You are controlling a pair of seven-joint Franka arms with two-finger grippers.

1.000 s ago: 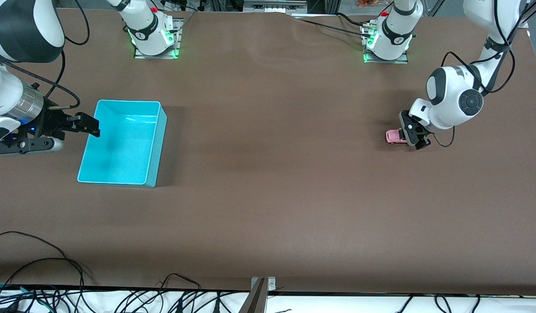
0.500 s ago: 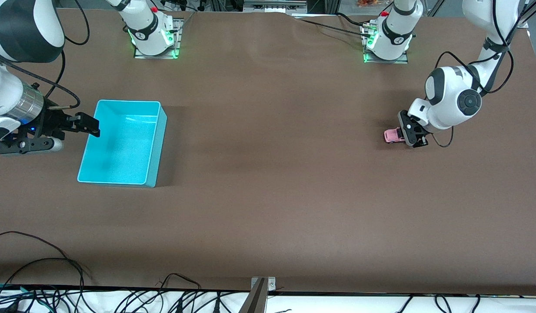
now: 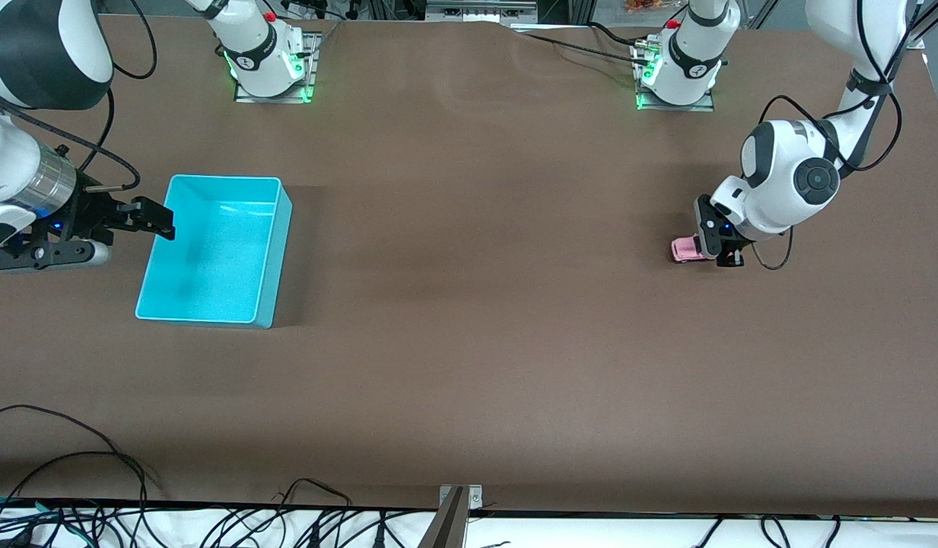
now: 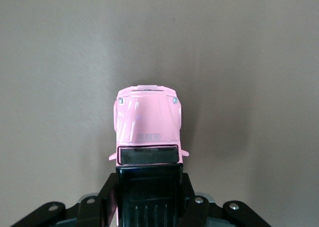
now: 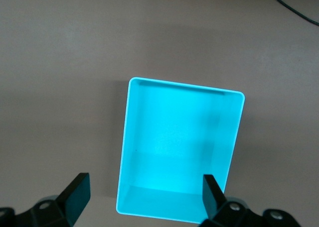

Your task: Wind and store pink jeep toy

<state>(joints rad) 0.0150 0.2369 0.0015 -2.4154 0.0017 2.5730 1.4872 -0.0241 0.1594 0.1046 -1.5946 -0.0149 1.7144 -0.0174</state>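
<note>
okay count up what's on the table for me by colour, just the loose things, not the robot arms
Pink: 1, the pink jeep toy, toward the left arm's end of the table
Turquoise: 1, the turquoise bin, toward the right arm's end of the table
Total: 2

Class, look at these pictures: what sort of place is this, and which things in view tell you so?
Probably a robotics lab or test bench. Two robot arms are bolted to a brown-covered table, loose cables trail along its edge, and the only props are a turquoise bin and a pink jeep toy.
</note>
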